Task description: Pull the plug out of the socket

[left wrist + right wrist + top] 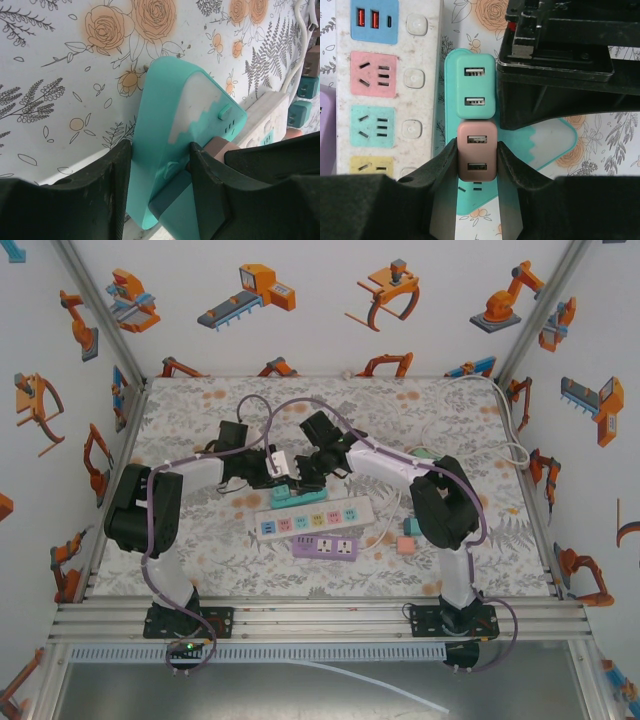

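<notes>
**1. Holding arrangement**

The right gripper (476,147) is clamped on the pink plug (476,159), with one finger pressed against each long side of the plug body. The pink plug is seated in the teal power strip (555,145), which lies near the middle of the table (200,550). The left gripper (160,150) is closed across the thickness of the teal power strip, with one finger on its socket face and the other on its back.

The likely purpose is for the left arm to brace the socket body. A pull by the right arm can then separate the plug instead of dragging the whole strip along.

**2. Surrounding items (right wrist view)**

- A teal plug (476,87) sits at 12 o'clock of the pink plug, touching it, in the same strip.
- The white power strip (390,90) lies at 9 o'clock, just beside the teal power strip.
- The black body of the left gripper stands at 2 o'clock, just beside the teal plug.

**3. Surrounding items (top view)**

- The purple power strip (325,547) lies at 6 o'clock of the white power strip.
- Loose adapters (408,535) rest at 3 o'clock of the strips, well apart from both grippers.

**4. Obstructions**

- The teal plug leaves no clearance at 12 o'clock, so rocking the pink plug that way would probably press on it.
- A straight pull along the pin axis looks unobstructed.
- The two grippers work close together, so collision is the main risk.
</notes>
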